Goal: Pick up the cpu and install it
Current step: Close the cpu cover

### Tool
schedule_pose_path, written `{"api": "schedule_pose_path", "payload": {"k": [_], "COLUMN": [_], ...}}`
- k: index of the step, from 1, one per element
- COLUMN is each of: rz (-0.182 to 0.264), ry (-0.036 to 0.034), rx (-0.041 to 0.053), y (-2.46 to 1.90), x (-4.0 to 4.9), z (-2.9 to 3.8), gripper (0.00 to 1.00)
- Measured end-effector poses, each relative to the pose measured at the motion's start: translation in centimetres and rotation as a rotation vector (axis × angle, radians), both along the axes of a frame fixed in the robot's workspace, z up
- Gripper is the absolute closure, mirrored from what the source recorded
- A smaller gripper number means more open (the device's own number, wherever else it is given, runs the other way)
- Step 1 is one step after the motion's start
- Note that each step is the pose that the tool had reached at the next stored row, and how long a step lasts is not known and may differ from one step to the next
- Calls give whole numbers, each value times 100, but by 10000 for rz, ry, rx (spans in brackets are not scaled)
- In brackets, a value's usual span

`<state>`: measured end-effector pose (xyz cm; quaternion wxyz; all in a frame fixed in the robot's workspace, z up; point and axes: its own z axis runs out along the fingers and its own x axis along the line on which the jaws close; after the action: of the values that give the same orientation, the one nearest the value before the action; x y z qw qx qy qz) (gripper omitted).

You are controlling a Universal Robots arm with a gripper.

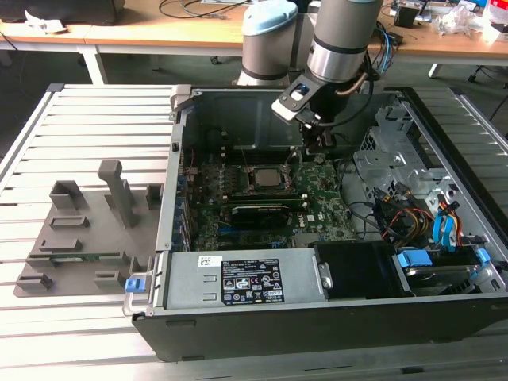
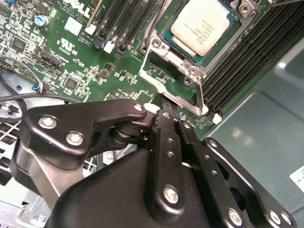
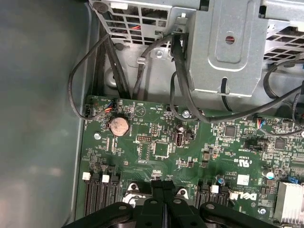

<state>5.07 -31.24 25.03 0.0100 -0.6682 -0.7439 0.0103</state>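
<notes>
Where the cpu is: the pale silvery square cpu lies flat in its socket on the green motherboard, inside the open computer case. In the exterior view it sits near the middle of the board.
Around the chip: a metal socket frame borders it. I judge the frame is not clamped down over the chip, though I cannot be sure. Black memory slots run alongside.
My claw: in the first wrist view, my claw has its two black fingers pressed together with nothing between them. It hangs low over the board, on the exterior view's right of the socket.
Gap to the chip: in the second wrist view, my fingertips are just beside the socket frame's edge. I cannot tell whether they touch it.
Task progress: the chip looks seated, so I judge the placing is done.
Risk one: a sideways nudge against the frame could shift the chip and bend the contacts beneath.
Risk two: the black cables hang near my wrist and could snag as I move.
</notes>
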Motion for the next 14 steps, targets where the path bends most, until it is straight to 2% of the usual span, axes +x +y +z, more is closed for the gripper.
{"api": "schedule_pose_path", "payload": {"k": [10, 13, 14], "rz": [1, 0, 1], "ry": [0, 1, 0], "rx": [0, 0, 0], "y": [0, 0, 0], "x": [-202, -239, -306], "z": [-8, -10, -21], "gripper": [89, 89, 89]}}
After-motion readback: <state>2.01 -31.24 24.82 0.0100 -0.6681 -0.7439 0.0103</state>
